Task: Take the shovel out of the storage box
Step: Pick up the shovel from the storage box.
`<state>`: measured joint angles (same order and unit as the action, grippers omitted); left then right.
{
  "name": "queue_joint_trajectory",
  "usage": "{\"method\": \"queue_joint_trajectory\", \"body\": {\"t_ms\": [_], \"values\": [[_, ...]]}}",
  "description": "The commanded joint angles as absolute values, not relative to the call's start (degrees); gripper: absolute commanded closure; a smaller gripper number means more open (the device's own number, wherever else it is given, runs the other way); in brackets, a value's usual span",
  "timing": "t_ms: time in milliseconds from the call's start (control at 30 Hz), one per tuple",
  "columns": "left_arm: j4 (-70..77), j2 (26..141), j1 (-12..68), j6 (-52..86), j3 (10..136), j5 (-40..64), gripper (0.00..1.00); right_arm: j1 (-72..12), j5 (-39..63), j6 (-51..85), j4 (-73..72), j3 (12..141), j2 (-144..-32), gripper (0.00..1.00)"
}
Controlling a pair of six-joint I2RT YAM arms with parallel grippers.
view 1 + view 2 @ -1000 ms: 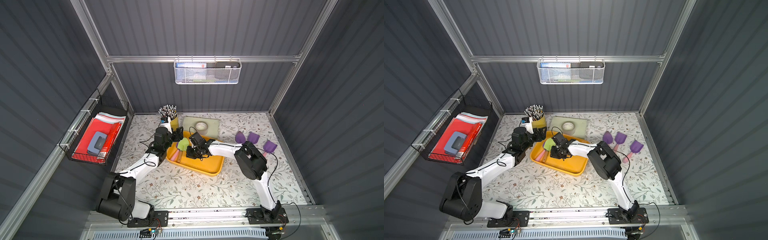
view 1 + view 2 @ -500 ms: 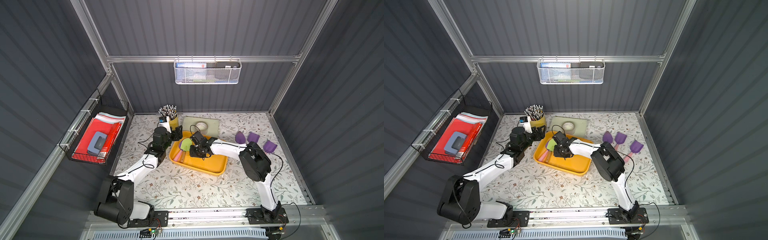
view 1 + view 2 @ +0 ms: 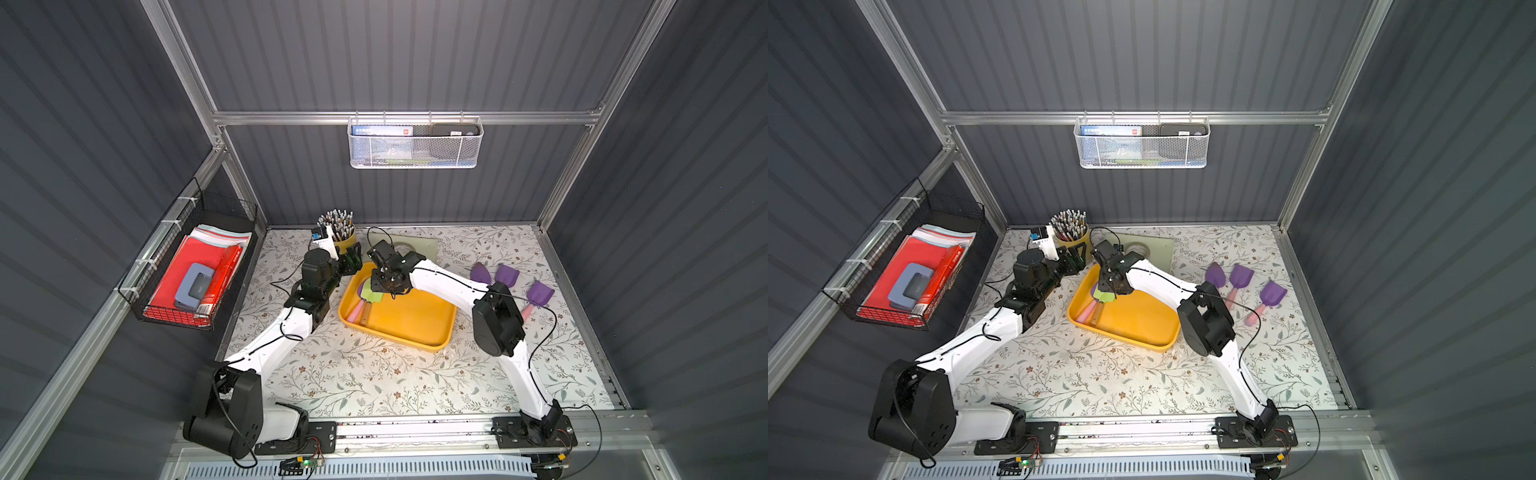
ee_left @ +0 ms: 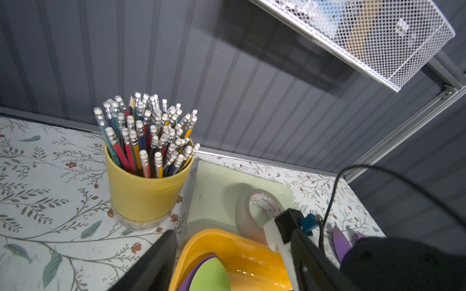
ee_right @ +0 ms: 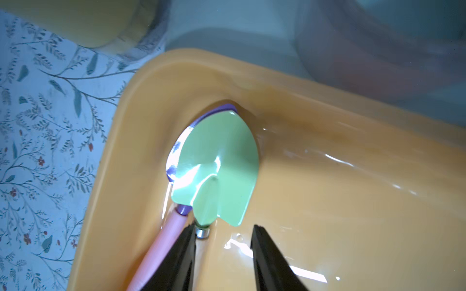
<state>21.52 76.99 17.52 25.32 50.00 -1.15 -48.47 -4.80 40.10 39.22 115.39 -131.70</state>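
Note:
The storage box (image 3: pixel 409 322) (image 3: pixel 1136 322) is a shallow yellow tray in the middle of the table. In its far left corner lies a green-bladed shovel (image 3: pixel 372 294) (image 3: pixel 1104 296) (image 5: pixel 222 163) on top of a purple shovel with a pink handle (image 3: pixel 355 311) (image 5: pixel 164 241). My right gripper (image 3: pixel 384 286) (image 5: pixel 224 228) hangs open over the green shovel's neck, one finger beside the metal collar, gripping nothing. My left gripper (image 3: pixel 353 259) (image 4: pixel 234 247) is open at the tray's far left corner (image 4: pixel 227 241), which shows between its fingers.
Three purple shovels (image 3: pixel 508 274) lie on the table to the right of the tray. A yellow pencil cup (image 3: pixel 343 237) (image 4: pixel 143 191) and a tape roll (image 4: pixel 257 209) on a pale green mat stand behind it. A black wire basket (image 3: pixel 195 282) and a white mesh basket (image 3: pixel 415 143) hang on the walls.
My right gripper has gone from shut to open and risen, while the green shovel still lies in the tray. The tray shifted slightly right. My left gripper rose a little.

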Motion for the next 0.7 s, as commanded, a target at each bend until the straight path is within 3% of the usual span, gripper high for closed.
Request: {"method": "queue_joint_trajectory", "body": {"t_ms": [0,267,667], "values": [[20.0,76.5,17.1,26.1,52.2,-1.9,0.25,-48.4,-4.7,45.0,45.0,116.2,-132.1,0.59],[17.7,75.2,17.1,26.2,52.3,-4.7,0.25,-49.8,2.1,47.6,40.4,115.2,-132.9,0.59],[11.4,63.9,16.7,31.5,53.2,-24.5,0.26,-52.2,5.3,47.6,39.2,117.3,-136.3,0.59]]}}
